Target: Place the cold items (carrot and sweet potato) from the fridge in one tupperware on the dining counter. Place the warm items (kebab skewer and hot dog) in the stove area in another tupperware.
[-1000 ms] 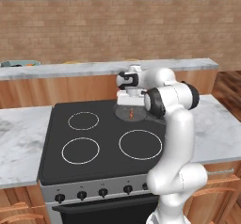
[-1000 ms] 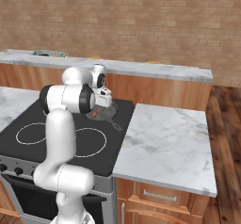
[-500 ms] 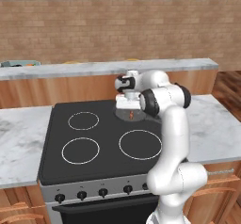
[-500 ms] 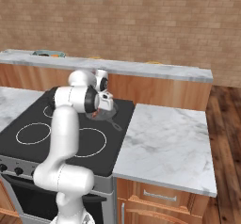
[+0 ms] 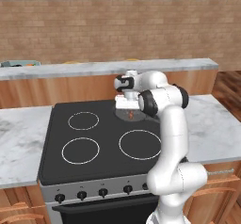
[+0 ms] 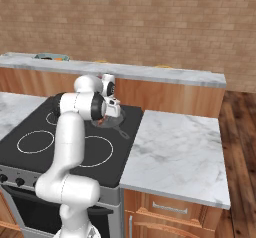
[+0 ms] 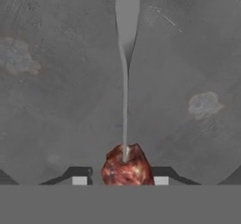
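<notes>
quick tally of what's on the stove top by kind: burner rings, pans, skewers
burner rings: 3, one is at
pan: 1
kebab skewer: 1, lying in the pan with the gripper down around its meat
total: 5

We see a reddish-brown, mottled kebab skewer (image 7: 125, 167) with a pale grey metal stick, low in the hand view, on a dark grey pan (image 7: 56, 100) with pale blotches. The stove (image 5: 94, 157) is black with white burner rings; counters (image 6: 175, 152) are white-grey marble.
</notes>
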Controlling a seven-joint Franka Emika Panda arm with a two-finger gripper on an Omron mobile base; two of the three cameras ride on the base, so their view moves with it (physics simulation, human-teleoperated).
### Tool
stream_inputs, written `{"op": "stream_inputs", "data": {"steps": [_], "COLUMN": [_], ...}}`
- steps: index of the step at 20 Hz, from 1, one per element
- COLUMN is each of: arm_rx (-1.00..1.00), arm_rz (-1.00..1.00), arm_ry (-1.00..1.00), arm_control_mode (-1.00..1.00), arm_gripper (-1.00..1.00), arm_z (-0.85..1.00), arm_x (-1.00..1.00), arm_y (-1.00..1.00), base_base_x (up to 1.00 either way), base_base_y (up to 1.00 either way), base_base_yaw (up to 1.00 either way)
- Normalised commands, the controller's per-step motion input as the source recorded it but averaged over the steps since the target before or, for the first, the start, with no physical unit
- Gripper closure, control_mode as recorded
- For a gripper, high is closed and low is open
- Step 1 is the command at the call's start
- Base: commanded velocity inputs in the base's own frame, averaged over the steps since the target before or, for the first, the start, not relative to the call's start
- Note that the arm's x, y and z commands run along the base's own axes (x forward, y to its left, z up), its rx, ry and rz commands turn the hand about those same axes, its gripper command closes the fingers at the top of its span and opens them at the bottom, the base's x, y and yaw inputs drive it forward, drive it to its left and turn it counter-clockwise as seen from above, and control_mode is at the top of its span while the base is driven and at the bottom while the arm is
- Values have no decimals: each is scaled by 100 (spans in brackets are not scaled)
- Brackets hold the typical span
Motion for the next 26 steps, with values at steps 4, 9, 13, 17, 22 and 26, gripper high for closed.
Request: {"op": "stream_inputs", "data": {"steps": [4,9,13,17,22,26], "arm_rx": [0,0,2,5,9,8], "arm_rz": [0,-3,-13,-15,-17,-20], "arm_ry": [-5,-7,-19,-21,-14,-11], "arm_control_mode": [-100,-100,-100,-100,-100,-100], "arm_gripper": [100,100,100,100,100,100], "arm_z": [0,9,72,88,79,50], "arm_x": [-11,-25,-59,-71,-76,-86], "arm_y": [0,0,-16,-16,-12,-3], "base_base_x": [0,0,0,0,0,0], "base_base_y": [0,0,0,0,0,0], "base_base_yaw": [0,0,0,0,0,0]}}
